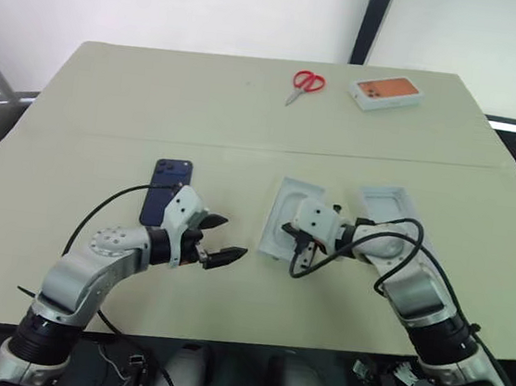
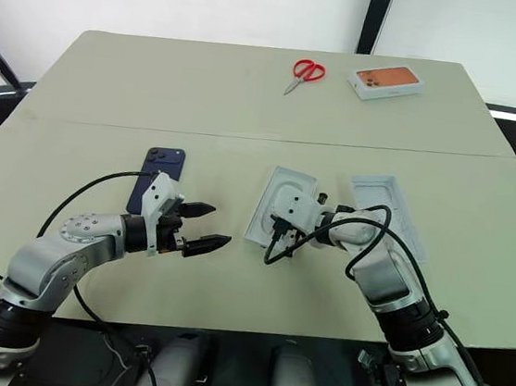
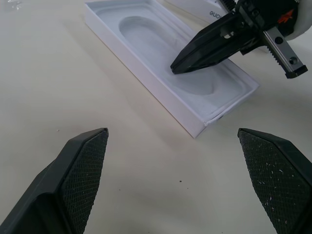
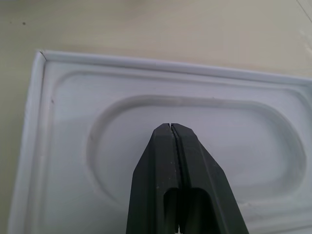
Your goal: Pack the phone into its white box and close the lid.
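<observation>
phone (image 1: 165,190) flat, back up, left of centre on table (image 1: 249,108), unpacked; right gripper (image 4: 170,127), fingers pressed together, tip in the oval recess of the white insert (image 1: 285,217) in the box; left gripper (image 1: 220,238) spread wide, empty, waiting beside phone.

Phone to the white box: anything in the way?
Nothing lies on the table between the phone and the white box. But a white moulded insert with an oval recess sits in the box, and the shut right gripper is poking into that recess. Only the gripper has to go first.
</observation>
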`<state>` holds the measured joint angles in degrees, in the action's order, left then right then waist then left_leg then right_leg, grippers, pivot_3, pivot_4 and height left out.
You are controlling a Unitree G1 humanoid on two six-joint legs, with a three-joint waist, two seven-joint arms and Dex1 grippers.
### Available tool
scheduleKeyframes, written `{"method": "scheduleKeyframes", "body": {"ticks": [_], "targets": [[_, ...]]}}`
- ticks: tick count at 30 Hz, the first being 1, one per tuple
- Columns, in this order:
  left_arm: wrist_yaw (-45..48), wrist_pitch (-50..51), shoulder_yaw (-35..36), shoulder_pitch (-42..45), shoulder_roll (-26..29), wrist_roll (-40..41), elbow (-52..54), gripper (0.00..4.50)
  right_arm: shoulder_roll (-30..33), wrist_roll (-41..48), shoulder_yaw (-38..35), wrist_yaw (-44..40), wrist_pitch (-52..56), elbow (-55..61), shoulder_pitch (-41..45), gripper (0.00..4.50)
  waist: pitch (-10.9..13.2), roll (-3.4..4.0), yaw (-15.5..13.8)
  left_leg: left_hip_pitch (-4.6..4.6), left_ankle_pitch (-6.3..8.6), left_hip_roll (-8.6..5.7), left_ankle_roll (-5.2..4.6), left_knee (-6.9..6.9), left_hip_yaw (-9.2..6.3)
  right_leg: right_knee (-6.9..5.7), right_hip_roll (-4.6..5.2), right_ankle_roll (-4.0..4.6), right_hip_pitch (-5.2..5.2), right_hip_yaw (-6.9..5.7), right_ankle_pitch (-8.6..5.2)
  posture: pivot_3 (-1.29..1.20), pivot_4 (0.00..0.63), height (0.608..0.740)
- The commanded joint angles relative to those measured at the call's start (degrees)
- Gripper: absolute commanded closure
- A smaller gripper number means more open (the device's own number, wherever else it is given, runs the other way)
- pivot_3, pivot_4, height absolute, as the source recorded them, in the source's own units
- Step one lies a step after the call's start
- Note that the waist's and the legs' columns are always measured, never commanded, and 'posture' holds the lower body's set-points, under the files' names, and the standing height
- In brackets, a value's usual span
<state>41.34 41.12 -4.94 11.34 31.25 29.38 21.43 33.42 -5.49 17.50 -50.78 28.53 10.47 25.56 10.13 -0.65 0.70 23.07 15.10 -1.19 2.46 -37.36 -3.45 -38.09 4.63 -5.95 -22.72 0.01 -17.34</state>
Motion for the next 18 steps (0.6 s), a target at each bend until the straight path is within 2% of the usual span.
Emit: {"method": "scheduleKeyframes", "body": {"ticks": [1,5,14,18], "targets": [[0.3,-0.1,1.6,-0.1,0.6,1.0,2.1,0.00,3.5,1.6,-3.2,-1.8,-1.0,4.1,0.4,4.48,0.0,0.00,0.0,0.00,0.00,0.00,0.00,-0.01,0.00,0.00,0.00,0.00,0.00,0.00,0.00,0.00,0.150,0.740],[0.7,-0.5,2.6,0.2,1.4,0.9,1.0,0.00,7.5,2.1,-2.6,-4.8,-3.6,7.1,-0.1,4.48,0.0,0.00,0.0,0.00,0.00,0.00,0.00,0.01,0.00,0.00,0.00,0.00,0.00,0.00,0.00,0.00,0.150,0.740],[0.7,-0.8,6.0,0.4,2.6,0.9,-1.0,0.00,7.9,0.1,2.1,-5.7,-5.8,8.8,-1.2,4.48,0.0,0.01,0.0,0.00,0.00,0.02,0.00,0.01,0.00,0.00,-0.01,0.00,0.00,0.00,0.00,0.00,0.150,0.740],[0.5,-0.7,6.2,-0.4,2.8,1.1,-0.4,0.00,8.2,0.6,1.7,-6.1,-5.5,9.2,-1.1,4.48,0.0,0.01,0.0,0.01,0.00,0.01,0.00,0.00,0.00,0.01,0.01,0.00,0.00,0.00,0.00,0.00,0.150,0.740]]}}
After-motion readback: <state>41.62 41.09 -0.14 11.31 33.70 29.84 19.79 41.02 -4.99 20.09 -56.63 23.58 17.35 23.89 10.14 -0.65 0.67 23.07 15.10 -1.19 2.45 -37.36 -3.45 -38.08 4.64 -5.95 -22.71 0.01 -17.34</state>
